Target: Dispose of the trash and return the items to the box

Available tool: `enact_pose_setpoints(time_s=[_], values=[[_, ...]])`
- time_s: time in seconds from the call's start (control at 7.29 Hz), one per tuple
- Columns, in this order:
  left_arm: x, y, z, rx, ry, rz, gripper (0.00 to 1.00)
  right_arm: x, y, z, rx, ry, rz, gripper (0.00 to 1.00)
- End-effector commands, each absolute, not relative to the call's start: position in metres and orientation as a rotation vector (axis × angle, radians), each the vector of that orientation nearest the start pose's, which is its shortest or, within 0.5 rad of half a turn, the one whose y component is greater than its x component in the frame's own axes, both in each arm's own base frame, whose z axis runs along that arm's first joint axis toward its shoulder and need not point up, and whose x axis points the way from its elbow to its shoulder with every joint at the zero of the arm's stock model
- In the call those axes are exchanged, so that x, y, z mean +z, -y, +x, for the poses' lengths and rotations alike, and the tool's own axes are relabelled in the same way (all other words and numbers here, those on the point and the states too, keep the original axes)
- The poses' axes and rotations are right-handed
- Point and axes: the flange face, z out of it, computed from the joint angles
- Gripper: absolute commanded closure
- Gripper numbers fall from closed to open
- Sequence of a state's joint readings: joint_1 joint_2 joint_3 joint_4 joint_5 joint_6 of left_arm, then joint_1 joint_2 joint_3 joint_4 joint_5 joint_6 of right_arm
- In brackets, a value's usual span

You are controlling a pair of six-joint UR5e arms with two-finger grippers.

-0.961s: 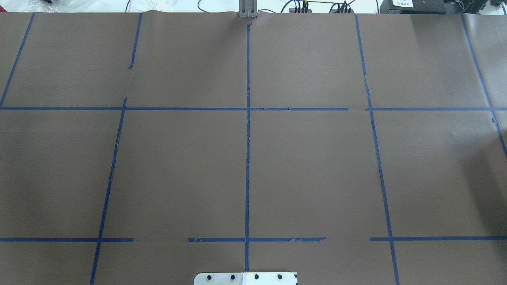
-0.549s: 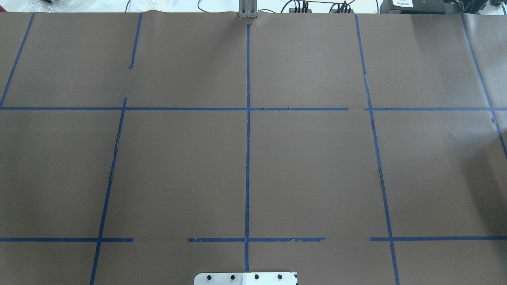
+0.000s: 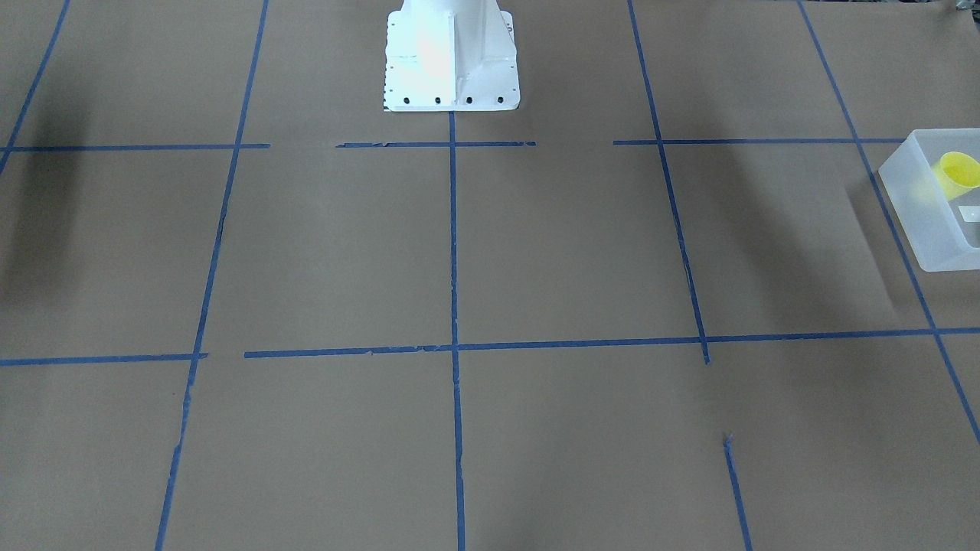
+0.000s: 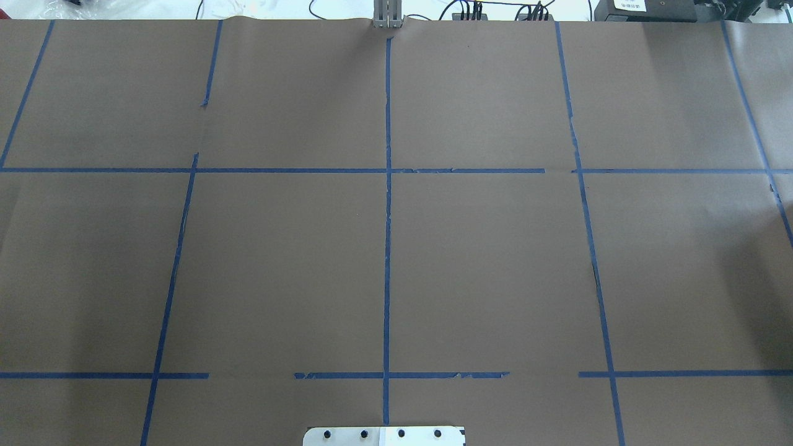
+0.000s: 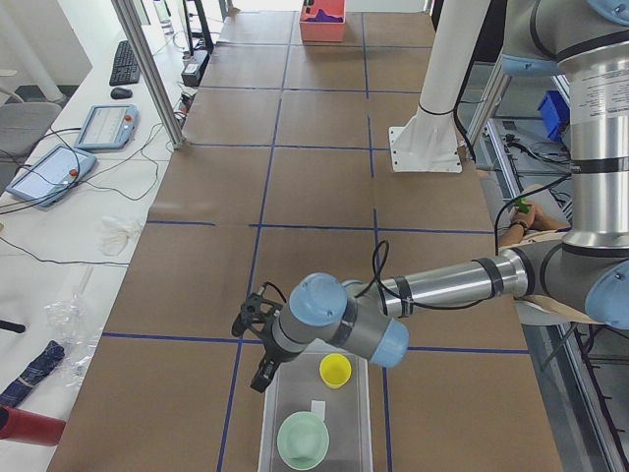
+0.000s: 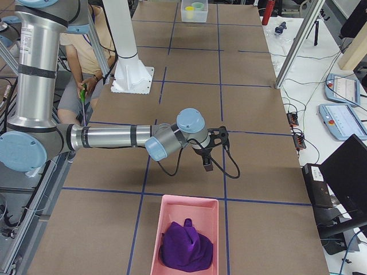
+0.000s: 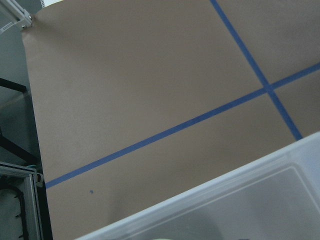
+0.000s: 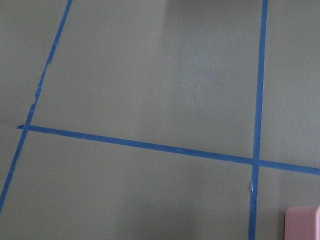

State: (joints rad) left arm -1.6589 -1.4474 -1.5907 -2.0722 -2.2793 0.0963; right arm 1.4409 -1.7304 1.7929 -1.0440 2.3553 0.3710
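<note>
The translucent white box (image 5: 295, 418) stands at the table's left end and holds the yellow cup (image 5: 335, 370) and the mint-green bowl (image 5: 303, 440). The box (image 3: 922, 222) and the cup (image 3: 958, 172) also show at the right edge of the front-facing view, and the box's rim (image 7: 225, 197) shows in the left wrist view. My left gripper (image 5: 260, 369) hangs just beside the box's near corner; I cannot tell if it is open. My right gripper (image 6: 207, 165) hangs over bare table short of the pink bin; I cannot tell its state.
A pink bin (image 6: 189, 215) holding a crumpled purple cloth (image 6: 186, 246) stands at the table's right end; its corner (image 8: 305, 222) shows in the right wrist view. Brown paper with blue tape lines covers the table. The robot's white base (image 3: 452, 61) stands at mid edge.
</note>
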Motion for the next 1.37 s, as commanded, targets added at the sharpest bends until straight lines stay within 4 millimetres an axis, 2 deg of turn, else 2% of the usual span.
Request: enact_pose_setpoints(time_s=[0.0, 0.14, 0.27, 0.41, 0.55, 0.69, 0.82, 1.1, 1.24], values=[[0.551, 0.498, -0.102, 0.102, -0.682, 0.293, 0.00, 0.548, 0.452, -0.003, -0.021, 0.928, 0.329, 0.00], [0.569, 0.482, -0.100, 0.094, -0.691, 0.251, 0.00, 0.550, 0.449, -0.010, -0.023, 0.964, 0.268, 0.00], [0.593, 0.466, -0.098, 0.070, -0.700, 0.189, 0.00, 0.548, 0.444, -0.038, -0.060, 0.958, 0.197, 0.00], [0.612, 0.442, -0.096, 0.062, -0.709, 0.160, 0.00, 0.553, 0.442, -0.042, -0.049, 0.940, 0.145, 0.00], [0.622, 0.426, -0.093, 0.056, -0.735, 0.143, 0.00, 0.558, 0.443, -0.040, -0.050, 0.873, 0.167, 0.00], [0.628, 0.419, -0.092, 0.054, -0.736, 0.131, 0.00, 0.576, 0.438, -0.046, -0.146, 0.761, 0.206, 0.00], [0.632, 0.416, -0.092, 0.048, -0.739, 0.116, 0.00, 0.589, 0.432, -0.036, -0.176, 0.721, 0.179, 0.00], [0.652, 0.413, -0.092, 0.030, -0.741, 0.072, 0.00, 0.579, 0.431, -0.017, -0.127, 0.824, 0.153, 0.00], [0.648, 0.414, -0.092, 0.034, -0.735, 0.081, 0.00, 0.570, 0.426, -0.002, -0.102, 0.826, 0.177, 0.00]])
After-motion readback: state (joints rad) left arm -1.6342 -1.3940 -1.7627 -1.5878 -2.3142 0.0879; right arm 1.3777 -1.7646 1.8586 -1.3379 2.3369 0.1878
